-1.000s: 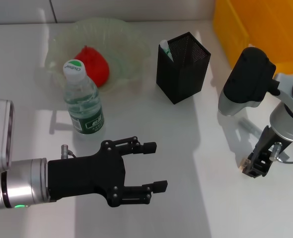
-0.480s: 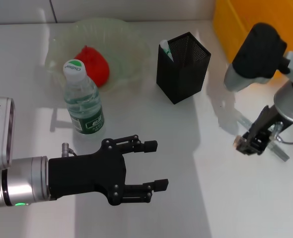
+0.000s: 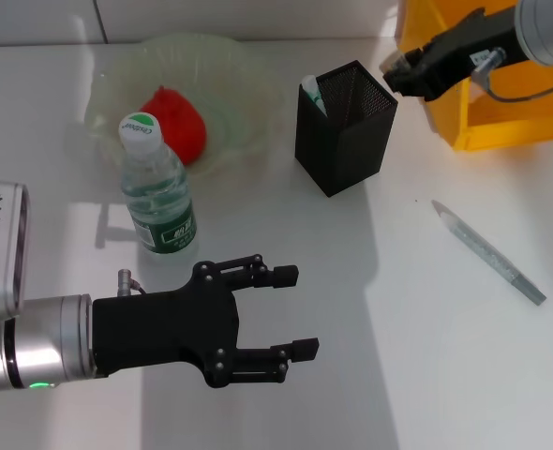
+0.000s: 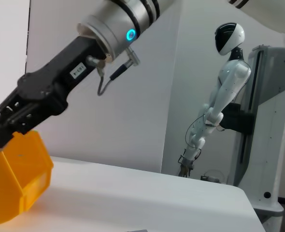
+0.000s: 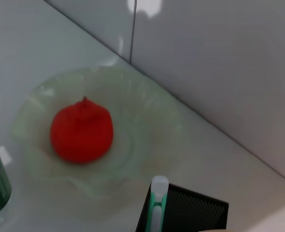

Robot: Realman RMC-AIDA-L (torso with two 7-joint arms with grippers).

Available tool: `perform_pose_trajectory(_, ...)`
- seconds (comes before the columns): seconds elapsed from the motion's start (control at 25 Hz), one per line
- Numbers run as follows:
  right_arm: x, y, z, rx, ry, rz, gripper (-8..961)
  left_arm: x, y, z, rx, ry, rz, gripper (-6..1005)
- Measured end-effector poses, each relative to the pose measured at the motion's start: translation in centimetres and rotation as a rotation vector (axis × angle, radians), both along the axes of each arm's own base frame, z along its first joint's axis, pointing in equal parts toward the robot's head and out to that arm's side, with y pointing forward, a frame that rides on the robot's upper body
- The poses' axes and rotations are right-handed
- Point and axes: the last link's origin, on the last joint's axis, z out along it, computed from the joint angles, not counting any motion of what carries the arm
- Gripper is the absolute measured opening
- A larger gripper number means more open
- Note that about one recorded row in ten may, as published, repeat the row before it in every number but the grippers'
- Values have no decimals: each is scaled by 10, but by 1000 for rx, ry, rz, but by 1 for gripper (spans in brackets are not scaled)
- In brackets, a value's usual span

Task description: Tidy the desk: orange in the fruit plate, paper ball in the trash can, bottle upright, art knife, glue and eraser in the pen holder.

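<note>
Pen holder just beside right gripper, jaws' state unclear; left gripper jaws apart.

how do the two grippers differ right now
The left gripper hangs low over the near side of the table with its fingers spread open and nothing between them. The right gripper is raised at the far side, beside the top of the pen holder and in front of the yellow bin; whether it is open or shut is unclear. Both are black.
</note>
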Motion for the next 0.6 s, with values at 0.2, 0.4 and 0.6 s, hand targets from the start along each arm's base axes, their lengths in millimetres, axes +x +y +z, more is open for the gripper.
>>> perform_pose_trajectory(0.2, -3, 19, -17, -11, -12, 5, 322, 0, 0, 0, 0, 0, 0, 783)
perform_pose_trajectory(0.4, -3, 28, -29, -39, -38, -9, 337, 0, 0, 0, 1, -1, 0, 783)
perform_pose_trajectory(0.6, -5, 25, -32, -68, -53, -17, 351, 0, 0, 1, 2, -1, 2, 783)
